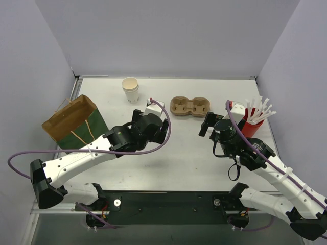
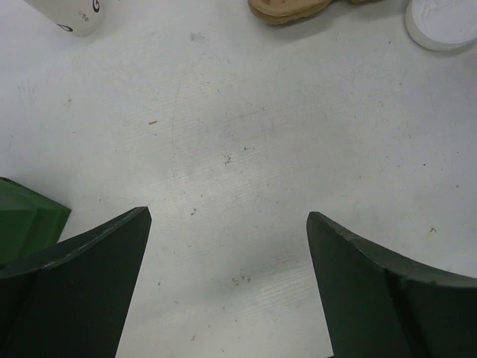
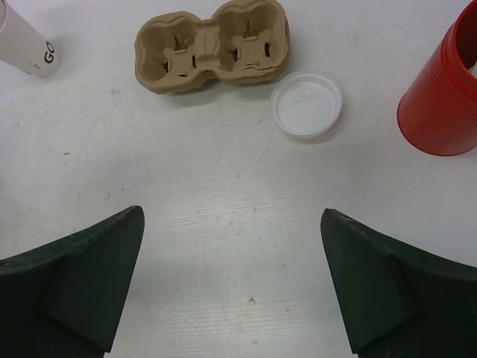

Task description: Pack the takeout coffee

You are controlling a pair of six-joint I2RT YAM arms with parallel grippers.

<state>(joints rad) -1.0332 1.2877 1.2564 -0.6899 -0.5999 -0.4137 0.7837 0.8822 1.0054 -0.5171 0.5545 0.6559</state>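
Coffee cup (image 1: 131,89): likely light, thin paper, crushable, unlidded; pinch gently mid-wall. Lid (image 3: 307,104) apart, beside carrier (image 3: 212,45). Left gripper (image 2: 228,216), right gripper (image 3: 232,212) spread, empty.

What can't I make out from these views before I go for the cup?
- Lid: hidden in the top view, apparently under the right arm; clipped by the left wrist view's top edge.
- White paper cup: both wrist views cut it off at the edge.
- Paper bag: contents hidden by its own walls, top view.
- Red cup: partly behind the right arm; clipped in the right wrist view.
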